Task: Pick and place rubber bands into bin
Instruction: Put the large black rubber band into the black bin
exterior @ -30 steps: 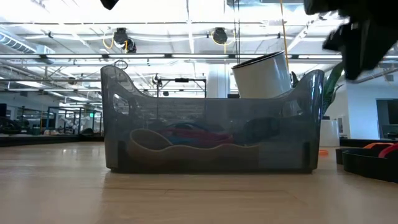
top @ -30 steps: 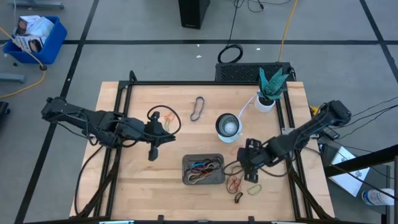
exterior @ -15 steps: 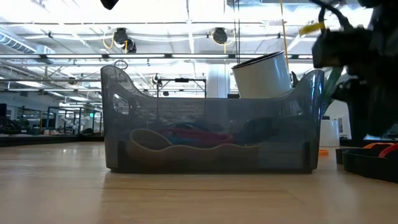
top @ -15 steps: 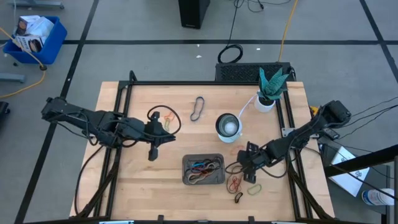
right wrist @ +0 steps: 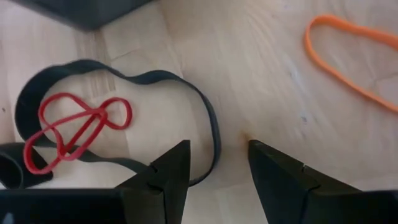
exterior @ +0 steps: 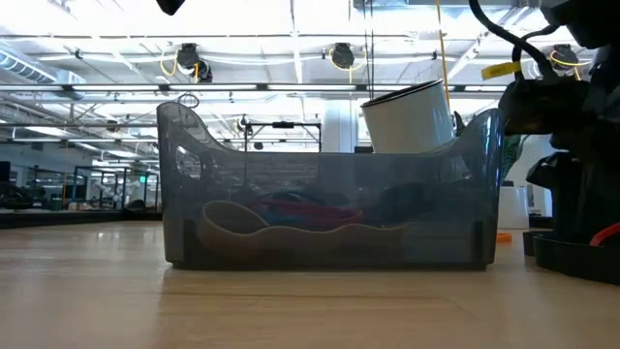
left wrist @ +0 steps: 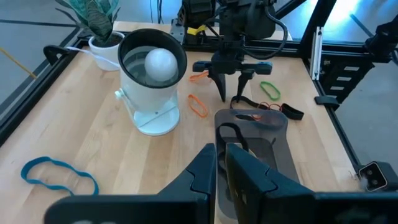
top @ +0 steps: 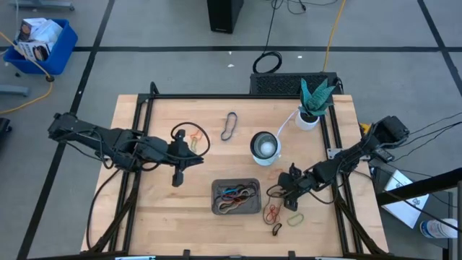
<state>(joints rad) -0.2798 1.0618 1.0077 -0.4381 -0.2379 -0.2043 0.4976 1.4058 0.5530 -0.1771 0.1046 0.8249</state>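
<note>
The dark grey bin [top: 236, 196] stands near the table's front middle with several coloured rubber bands in it. More rubber bands lie on the wood to its right: a large black loop [right wrist: 211, 134] with a red one [right wrist: 74, 127] inside it, an orange one [right wrist: 348, 50] and a green one [top: 294, 219]. My right gripper [top: 289, 189] is open and low over the table. Its fingers point steeply down on either side of the black loop's edge. My left gripper [top: 196, 160] hangs shut and empty above the table's left half, pointing toward the bin.
A white-and-silver cup [top: 264, 146] stands behind the bin. A white plant pot [top: 309, 119] is at the far right corner. A bluish band [top: 229, 126] lies at the far middle. A dark strap [top: 276, 230] lies near the front edge.
My right gripper has come down toward the table beside the bin's right end, tipping more steeply downward, and has stayed open. The bands have not moved.
</note>
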